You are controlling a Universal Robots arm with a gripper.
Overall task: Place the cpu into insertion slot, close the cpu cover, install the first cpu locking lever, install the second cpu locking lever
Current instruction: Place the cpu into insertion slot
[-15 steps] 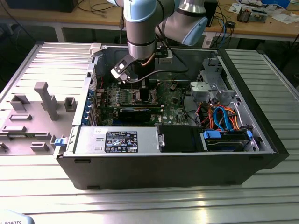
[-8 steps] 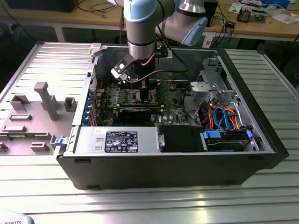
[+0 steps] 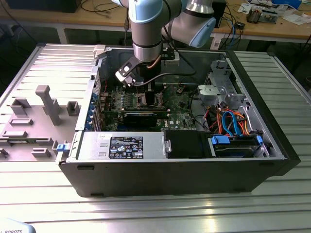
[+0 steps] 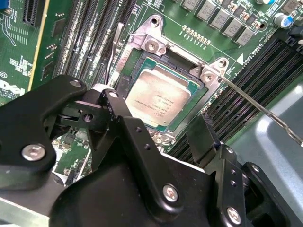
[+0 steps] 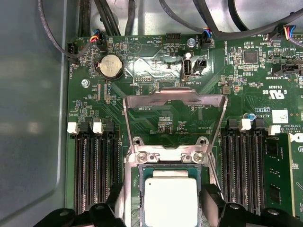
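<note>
Two spread fingers (image 4: 116,106) of the tool (image 4: 157,111) straddle the cpu (image 4: 158,97) in the second wrist view. The chip lies flat in the insertion slot (image 4: 151,45), so seating it well probably means keeping both fingers off its edges. In the first wrist view the cpu cover (image 5: 142,105) stands raised, not yet closed. In the exterior view the arm (image 3: 146,24) drops vertically into the computer case (image 3: 194,170), wrist pointing straight down.

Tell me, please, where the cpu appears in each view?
Exterior view: hidden under the end effector.
Second wrist view: cpu in the insertion slot, beyond the black fingers.
First wrist view: between the fingers, beside the open cpu cover.
Shared landmark: green circuit board.
</note>
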